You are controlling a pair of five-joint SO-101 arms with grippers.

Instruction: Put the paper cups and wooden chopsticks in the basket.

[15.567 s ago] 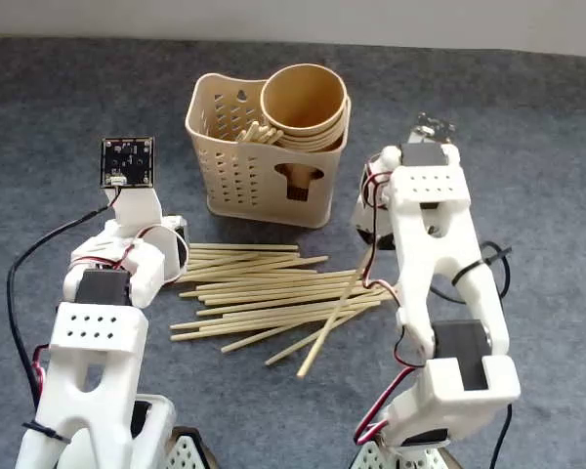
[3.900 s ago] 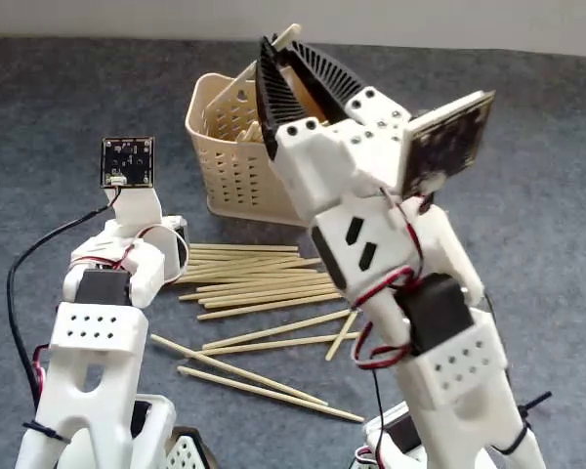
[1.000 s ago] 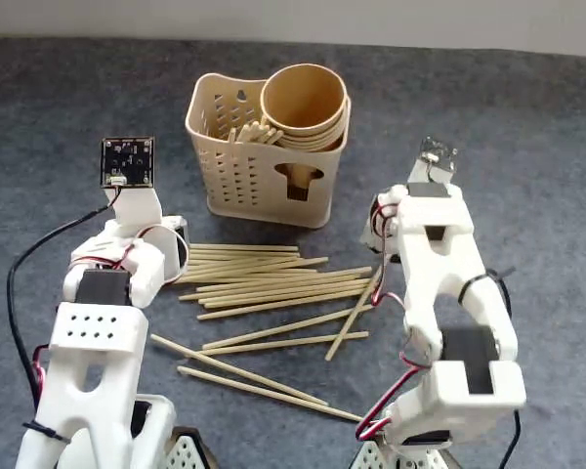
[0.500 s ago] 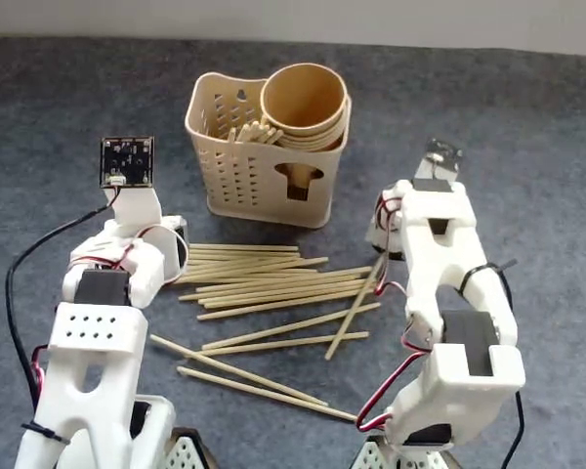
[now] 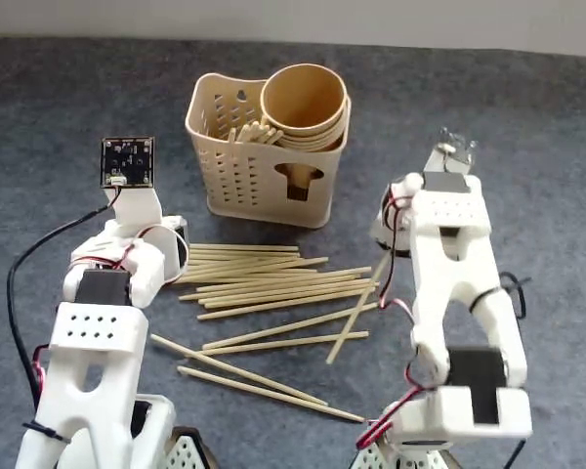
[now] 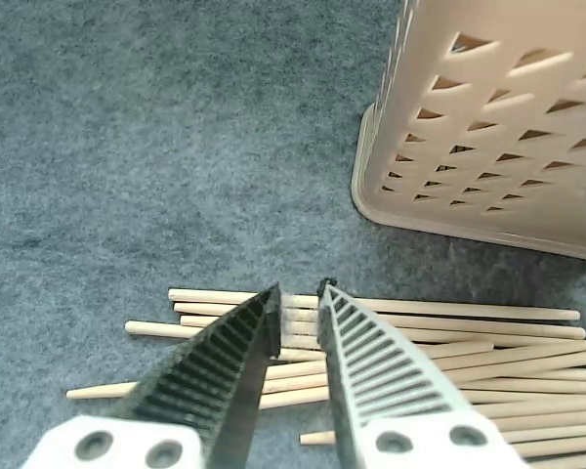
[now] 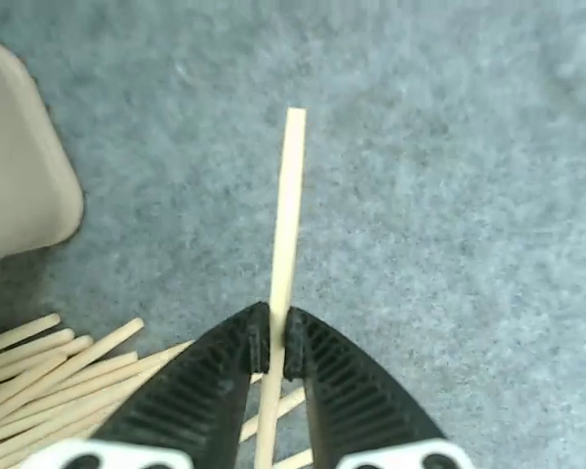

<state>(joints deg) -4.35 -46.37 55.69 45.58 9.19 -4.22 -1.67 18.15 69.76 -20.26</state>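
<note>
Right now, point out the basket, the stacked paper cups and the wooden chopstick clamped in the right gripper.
basket [image 5: 239,181]: high view, perforated front wall.
paper cups [image 5: 303,98]: high view, inner wall of the top cup.
wooden chopstick [image 7: 286,205]: right wrist view, bare shaft near its free end.

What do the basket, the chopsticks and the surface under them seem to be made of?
Basket: probably moulded plastic, beige, smooth and matte, with regular cut-out holes.
Chopsticks: pale wood or bamboo, seemingly unvarnished, no shine.
Surface: grey fabric, likely felt or short carpet, fuzzy and mottled.
</note>
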